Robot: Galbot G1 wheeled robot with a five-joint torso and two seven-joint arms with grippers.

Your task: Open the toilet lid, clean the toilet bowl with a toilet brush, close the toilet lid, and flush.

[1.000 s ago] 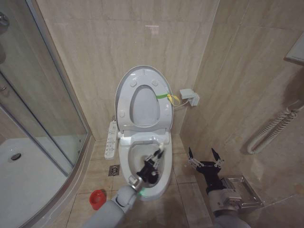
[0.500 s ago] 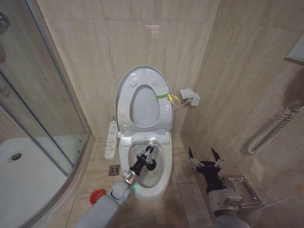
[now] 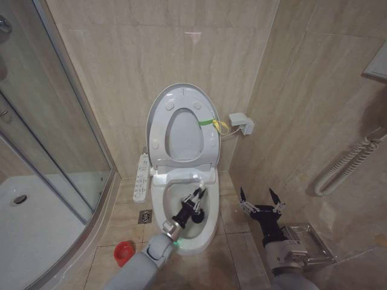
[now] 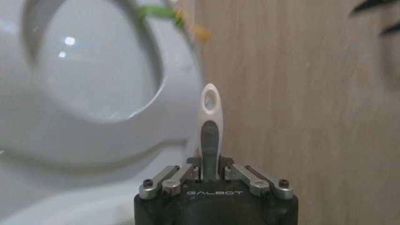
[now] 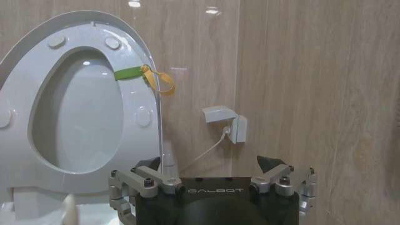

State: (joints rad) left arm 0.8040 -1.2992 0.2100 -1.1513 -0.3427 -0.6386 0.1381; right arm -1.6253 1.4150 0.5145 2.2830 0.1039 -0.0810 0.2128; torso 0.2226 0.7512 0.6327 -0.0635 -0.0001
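Beige tile walls and a tan tile floor, pretty cramped bathroom, with a glass shower enclosure (image 3: pixel 54 139) off to the far side of the left arm. Count: one toilet, two hands, one brush, one red cup, one button panel.

One toilet lid (image 3: pixel 183 125) stands raised against the wall with the ring seat (image 3: pixel 158 142) folded up against it, a green-yellow band (image 3: pixel 206 122) on its edge. One toilet bowl (image 3: pixel 162 199) sits open below, brownish stains inside.

Left hand (image 3: pixel 198 197) is reaching down over the bowl, fingers pinched tight on the toilet brush (image 3: pixel 196 199). From the head view I can't make out the bristle end, it's hidden past the hand.

Right hand (image 3: pixel 259 196) hangs over the floor on the far side of the bowl from the left hand, well apart from it, fingers spread wide and holding nothing.

One red cup holder (image 3: pixel 124 253) stands on the floor back beside the left arm's elbow. One long white button panel (image 3: pixel 141 176) hangs next to the bowl on that same side.

Left wrist view gives what the head view doesn't: the handle (image 4: pixel 209 136) sticks straight up out of the closed fingers (image 4: pixel 165 179), grey grip, white tip with a hanging hole. Right wrist view shows the wall box (image 5: pixel 226 123) with its cable, and that hand's fingers (image 5: pixel 140 179) apart with only tile between them.
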